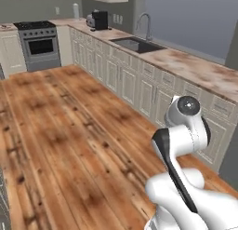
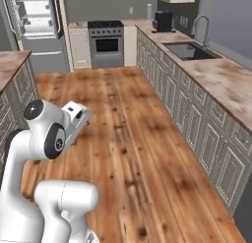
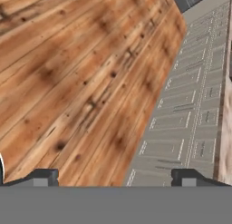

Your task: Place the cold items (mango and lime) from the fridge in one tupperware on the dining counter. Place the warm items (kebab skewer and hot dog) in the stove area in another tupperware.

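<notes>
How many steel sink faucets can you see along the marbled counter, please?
1: a curved steel faucet behind the dark sink basin in the marbled counter over cream cabinets.

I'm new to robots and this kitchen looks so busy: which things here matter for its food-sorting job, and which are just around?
Part of the job:
- fridge, door open
- stove area
- dining counter
- claw, open, holding nothing, over the wooden floor

Just around:
- sink with faucet
- black appliance on the counter
- cream cabinets
</notes>
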Controlling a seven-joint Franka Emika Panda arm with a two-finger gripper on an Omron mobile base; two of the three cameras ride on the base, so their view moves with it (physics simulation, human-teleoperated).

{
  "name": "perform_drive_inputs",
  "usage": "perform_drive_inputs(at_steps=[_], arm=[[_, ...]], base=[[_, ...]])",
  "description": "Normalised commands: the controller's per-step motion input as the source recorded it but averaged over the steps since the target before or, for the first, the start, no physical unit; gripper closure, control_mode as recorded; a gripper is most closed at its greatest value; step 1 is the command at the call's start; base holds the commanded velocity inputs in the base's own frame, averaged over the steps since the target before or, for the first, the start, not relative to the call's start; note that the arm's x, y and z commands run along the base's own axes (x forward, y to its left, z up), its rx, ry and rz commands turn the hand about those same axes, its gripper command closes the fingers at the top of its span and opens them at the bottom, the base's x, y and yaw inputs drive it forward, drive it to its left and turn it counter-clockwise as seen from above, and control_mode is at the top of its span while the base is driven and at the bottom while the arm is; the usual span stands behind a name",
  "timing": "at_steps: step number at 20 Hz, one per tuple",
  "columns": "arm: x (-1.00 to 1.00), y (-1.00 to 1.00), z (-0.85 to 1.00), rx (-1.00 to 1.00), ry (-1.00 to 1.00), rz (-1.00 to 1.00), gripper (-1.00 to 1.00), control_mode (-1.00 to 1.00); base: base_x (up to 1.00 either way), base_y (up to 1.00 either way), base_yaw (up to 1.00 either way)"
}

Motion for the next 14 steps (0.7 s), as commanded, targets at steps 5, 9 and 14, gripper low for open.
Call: perform_drive_inputs(at_steps=[5,9,14], arm=[[0.00,0.00,0.00,0.00,0.00,0.00,-1.00,1.00],[0.00,0.00,0.00,0.00,0.00,0.00,-1.00,1.00],[0.00,0.00,0.00,0.00,0.00,0.00,-1.00,1.00]], base=[[1.00,0.00,-0.03],[1.00,0.06,-0.03],[1.00,0.25,-0.01]])
